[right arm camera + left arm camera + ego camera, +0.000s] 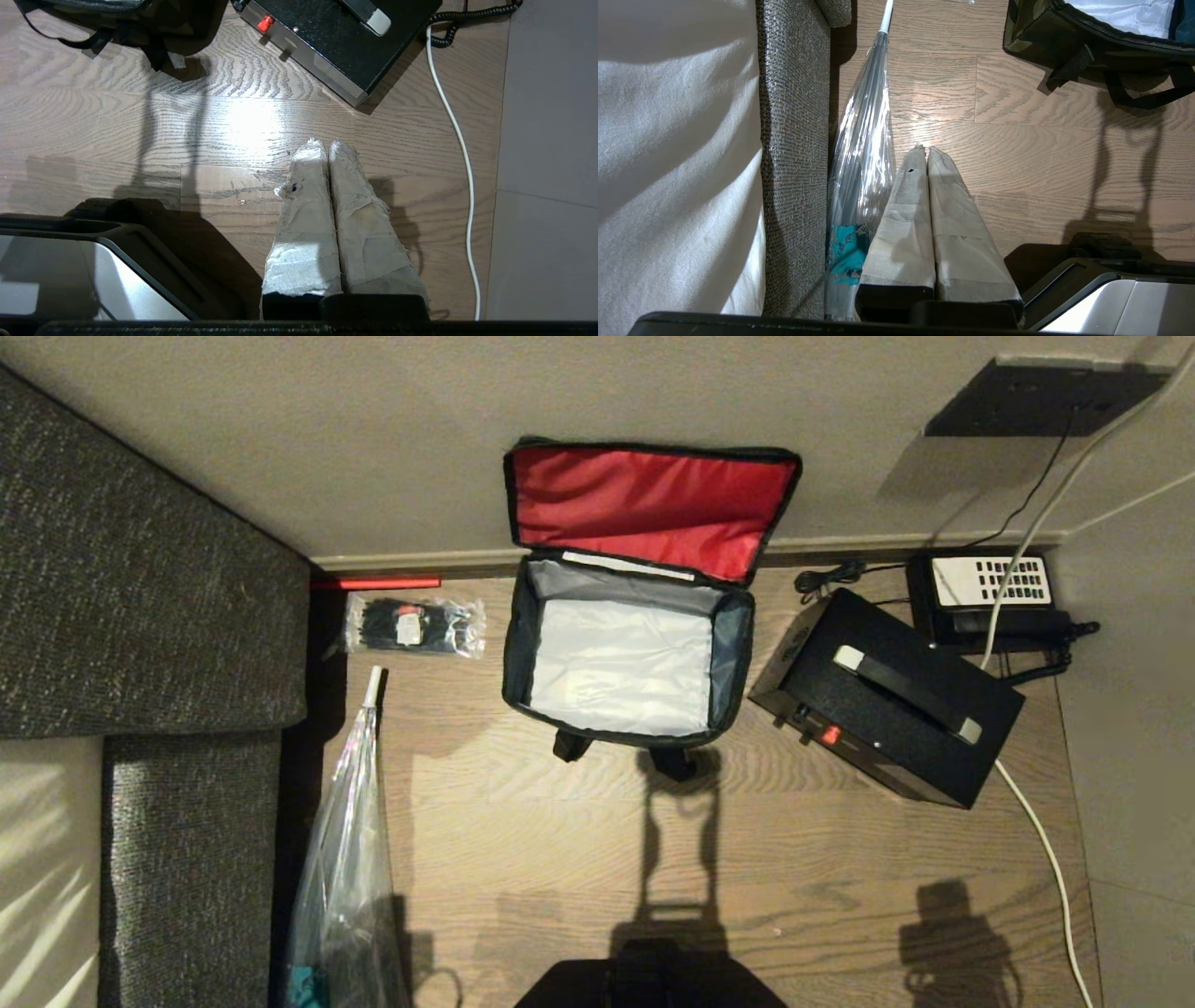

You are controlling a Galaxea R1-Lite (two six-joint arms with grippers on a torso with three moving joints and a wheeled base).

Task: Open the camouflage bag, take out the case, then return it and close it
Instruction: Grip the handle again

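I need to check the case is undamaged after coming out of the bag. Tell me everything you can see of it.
The case is a flat, rectangular black hard box lying on the wooden floor, skewed to the boards, just right of the open camouflage bag and apart from it. A black handle with pale ends lies along its top. Its near side edge carries a small red knob. A white cable passes its far corner. Nothing grips it; no damage shows.

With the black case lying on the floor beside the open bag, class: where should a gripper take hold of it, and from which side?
Grip the case by its raised carry handle, coming from above. The handle faces up, stands clear of the flat top and is narrow enough to close on.
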